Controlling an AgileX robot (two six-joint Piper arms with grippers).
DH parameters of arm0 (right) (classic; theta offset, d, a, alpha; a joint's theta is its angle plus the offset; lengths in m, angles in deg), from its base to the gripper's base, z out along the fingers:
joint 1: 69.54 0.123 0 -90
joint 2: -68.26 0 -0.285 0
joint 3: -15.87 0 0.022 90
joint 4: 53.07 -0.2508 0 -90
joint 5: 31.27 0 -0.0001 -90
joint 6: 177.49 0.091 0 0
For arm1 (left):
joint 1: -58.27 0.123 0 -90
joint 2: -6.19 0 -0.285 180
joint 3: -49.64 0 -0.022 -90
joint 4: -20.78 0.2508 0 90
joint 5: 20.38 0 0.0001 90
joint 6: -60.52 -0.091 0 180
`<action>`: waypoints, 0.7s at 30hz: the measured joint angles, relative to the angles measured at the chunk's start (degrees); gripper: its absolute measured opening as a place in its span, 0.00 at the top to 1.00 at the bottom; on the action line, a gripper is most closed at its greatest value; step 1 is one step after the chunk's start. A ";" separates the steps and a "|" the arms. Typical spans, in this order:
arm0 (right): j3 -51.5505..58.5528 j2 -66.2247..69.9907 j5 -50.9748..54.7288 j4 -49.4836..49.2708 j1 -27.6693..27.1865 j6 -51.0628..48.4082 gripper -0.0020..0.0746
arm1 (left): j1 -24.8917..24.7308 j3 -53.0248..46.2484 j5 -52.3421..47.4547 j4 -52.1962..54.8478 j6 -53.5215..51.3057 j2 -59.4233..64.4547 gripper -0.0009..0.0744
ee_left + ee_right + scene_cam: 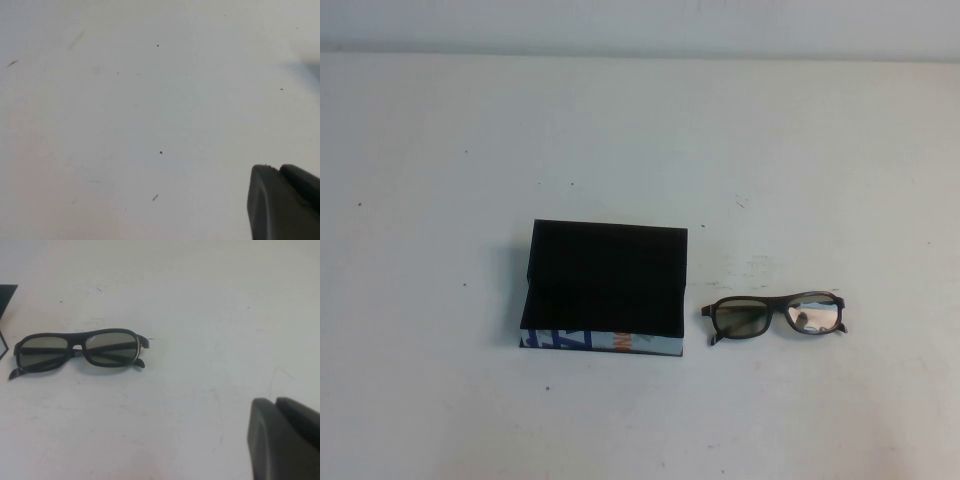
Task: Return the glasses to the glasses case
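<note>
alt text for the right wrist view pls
Folded dark-framed glasses lie on a white table, untouched, with a corner of the black glasses case at the frame edge beside them. Part of the right gripper shows in the near corner, well apart from the glasses.

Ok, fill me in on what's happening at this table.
Nothing is being handled yet. The glasses lie folded on the white table, just to the right of the glasses case, whose lid stands open. The two are apart, not touching. The right claw hangs above the table near the glasses, holding nothing. The left claw hangs over bare table, also empty. The glasses have not yet gone into the case.
</note>
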 joint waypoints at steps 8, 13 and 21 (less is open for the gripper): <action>0.00 0.00 -2.05 -3.27 0.00 0.00 0.99 | 0.00 0.00 0.00 0.00 0.00 0.00 0.99; 0.00 0.00 -6.34 -15.49 0.00 0.00 0.99 | 0.00 0.00 0.00 0.00 0.00 0.00 0.99; 0.00 0.00 -12.93 -38.96 0.00 0.00 0.99 | 0.00 0.00 0.00 0.00 0.00 0.00 0.99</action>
